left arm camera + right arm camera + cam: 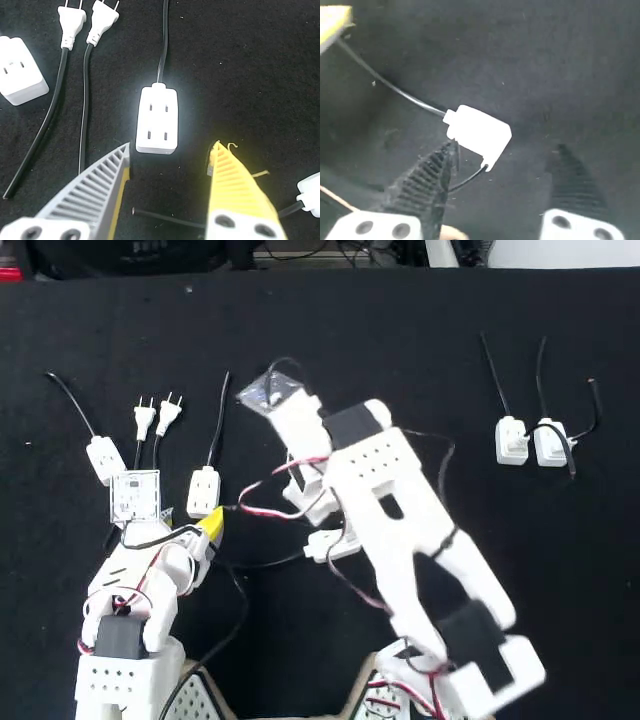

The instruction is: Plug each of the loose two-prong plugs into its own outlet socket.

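Two loose plugs (71, 19) lie side by side on the table (400, 330), prongs pointing away from the left arm, near the four-slot socket (156, 120). The left gripper (170, 149) hangs over that socket's near end, its fingers wide and holding nothing. The right gripper (506, 150), fingers also spread wide, hangs over a white corded block (479, 134); plug or socket, I cannot tell. Best, I judge, to pin the socket with one arm, grip a plug by its body, and square prongs to slots before pushing.
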Controlling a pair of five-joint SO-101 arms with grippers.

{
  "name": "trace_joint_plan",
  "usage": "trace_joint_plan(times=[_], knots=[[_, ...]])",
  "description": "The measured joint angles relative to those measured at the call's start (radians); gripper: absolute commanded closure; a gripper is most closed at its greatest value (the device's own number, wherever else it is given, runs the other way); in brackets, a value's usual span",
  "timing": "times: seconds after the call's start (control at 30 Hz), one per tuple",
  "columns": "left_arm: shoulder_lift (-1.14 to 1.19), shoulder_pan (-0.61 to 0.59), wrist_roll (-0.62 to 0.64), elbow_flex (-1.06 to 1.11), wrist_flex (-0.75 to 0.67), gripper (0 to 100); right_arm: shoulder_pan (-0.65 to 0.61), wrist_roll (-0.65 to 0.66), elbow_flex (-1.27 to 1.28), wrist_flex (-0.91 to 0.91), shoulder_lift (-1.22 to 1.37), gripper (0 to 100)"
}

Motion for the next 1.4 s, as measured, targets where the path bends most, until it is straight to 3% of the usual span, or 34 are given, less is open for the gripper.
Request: trace_joint_plan(times=[0.17, 0.33, 0.5, 0.6, 0.77, 0.87, 1.1, 1.4], knots=[[0.0, 0.0, 0.0, 0.0, 0.0, 75, -0.006, 0.104, -0.012, 0.031, -0.121, 73.5], [0.0, 0.0, 0.0, 0.0, 0.0, 75, -0.006, 0.25, -0.075, 0.17, -0.264, 79.7], [0.0, 0.0, 0.0, 0.0, 0.0, 75, -0.006, 0.465, -0.006, 0.222, -0.422, 79.6], [0.0, 0.0, 0.0, 0.0, 0.0, 75, -0.015, 0.557, 0.135, 0.222, -0.456, 74.6], [0.0, -0.057, 0.0, 0.0, 0.0, 75, -0.021, 0.585, 0.315, 0.141, -0.456, 60.9], [0.0, -0.091, 0.0, 0.0, 0.0, 75, -0.02, 0.608, 0.348, 0.084, -0.43, 61.9], [0.0, -0.14, 0.0, 0.0, 0.0, 75, -0.02, 0.835, 0.35, 0.034, -0.293, 64.5], [0.0, -0.241, 0.0, 0.0, -0.031, 75, -0.02, 0.95, 0.356, -0.12, -0.061, 64.5]])
